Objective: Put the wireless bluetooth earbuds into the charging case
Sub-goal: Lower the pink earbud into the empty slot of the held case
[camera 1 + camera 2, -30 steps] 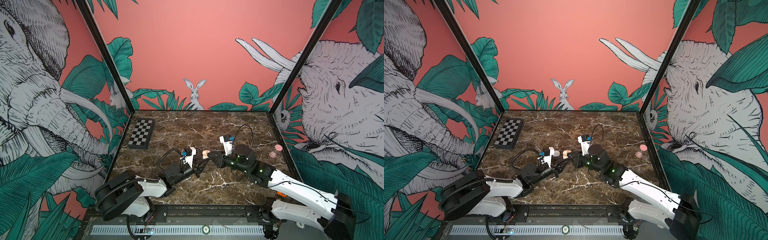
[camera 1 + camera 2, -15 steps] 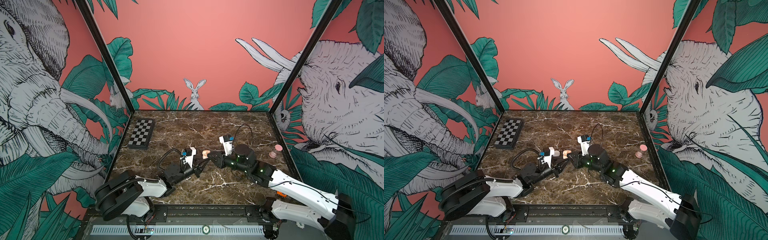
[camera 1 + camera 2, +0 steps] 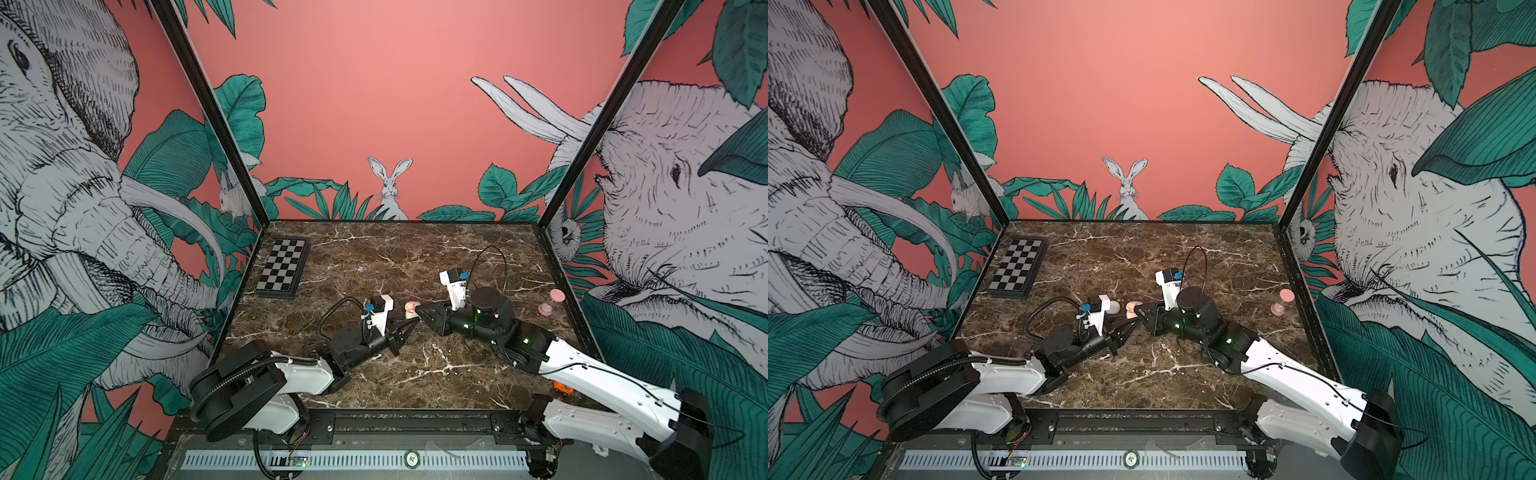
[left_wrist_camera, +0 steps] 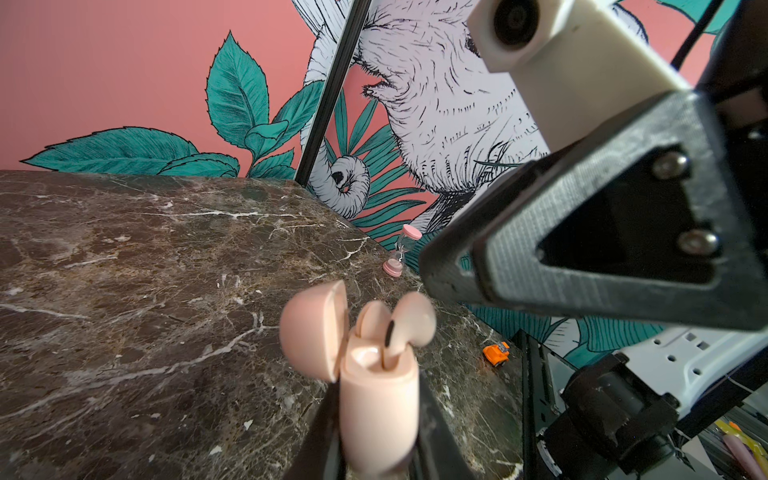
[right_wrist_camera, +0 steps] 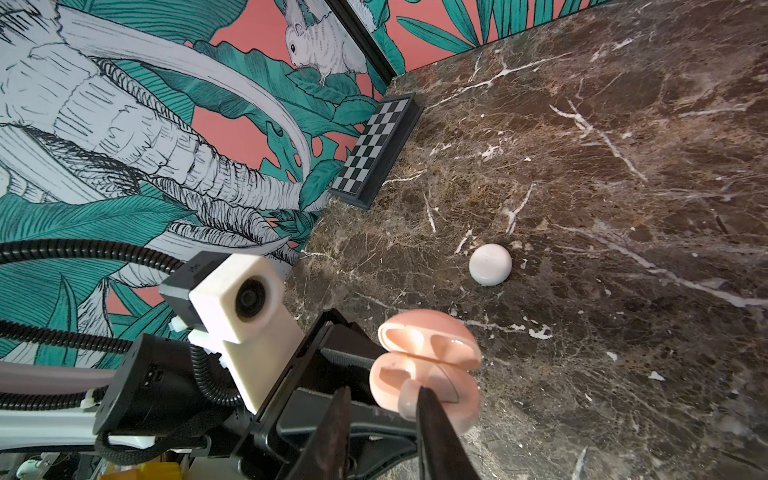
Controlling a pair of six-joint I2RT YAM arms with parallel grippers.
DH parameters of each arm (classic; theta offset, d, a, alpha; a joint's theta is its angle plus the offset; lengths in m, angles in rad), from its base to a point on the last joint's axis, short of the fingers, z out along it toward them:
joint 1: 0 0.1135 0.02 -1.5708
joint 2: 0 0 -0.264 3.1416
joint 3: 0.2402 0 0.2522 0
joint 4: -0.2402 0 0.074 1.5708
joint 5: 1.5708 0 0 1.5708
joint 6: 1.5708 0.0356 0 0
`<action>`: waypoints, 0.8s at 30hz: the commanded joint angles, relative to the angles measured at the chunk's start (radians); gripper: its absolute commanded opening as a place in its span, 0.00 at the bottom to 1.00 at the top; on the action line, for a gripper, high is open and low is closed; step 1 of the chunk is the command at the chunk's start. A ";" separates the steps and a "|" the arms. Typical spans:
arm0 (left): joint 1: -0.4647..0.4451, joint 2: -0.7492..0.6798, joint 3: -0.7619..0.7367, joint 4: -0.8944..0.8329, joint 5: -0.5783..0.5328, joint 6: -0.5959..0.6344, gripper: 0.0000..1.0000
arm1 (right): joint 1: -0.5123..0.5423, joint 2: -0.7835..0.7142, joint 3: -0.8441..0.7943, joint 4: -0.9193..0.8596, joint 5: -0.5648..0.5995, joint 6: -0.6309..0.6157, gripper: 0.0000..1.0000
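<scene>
Marble table (image 3: 374,257), left pincer (image 3: 409,326) clamping charging case (image 4: 376,399)

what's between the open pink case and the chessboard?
A small white round puck on the marble, near the pink case on its chessboard side; the rest of the stretch is bare. Clearest in the right wrist view.

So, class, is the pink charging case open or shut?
Open: the pink charging case has its lid swung back, exposing the earbuds.

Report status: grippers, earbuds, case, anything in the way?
Left gripper shut on open pink charging case. Right gripper open beside it. Both earbuds in case, seating unclear. White round case on table, apart.
</scene>
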 commanded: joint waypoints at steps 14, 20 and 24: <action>-0.001 -0.049 0.011 0.022 0.043 0.037 0.00 | 0.009 -0.008 0.041 0.002 -0.019 -0.011 0.58; -0.001 -0.049 0.012 0.016 0.040 0.036 0.00 | 0.009 -0.009 0.038 0.009 -0.053 0.006 0.59; -0.001 -0.049 0.010 0.016 0.034 0.036 0.00 | 0.008 -0.012 0.034 0.004 -0.064 0.011 0.59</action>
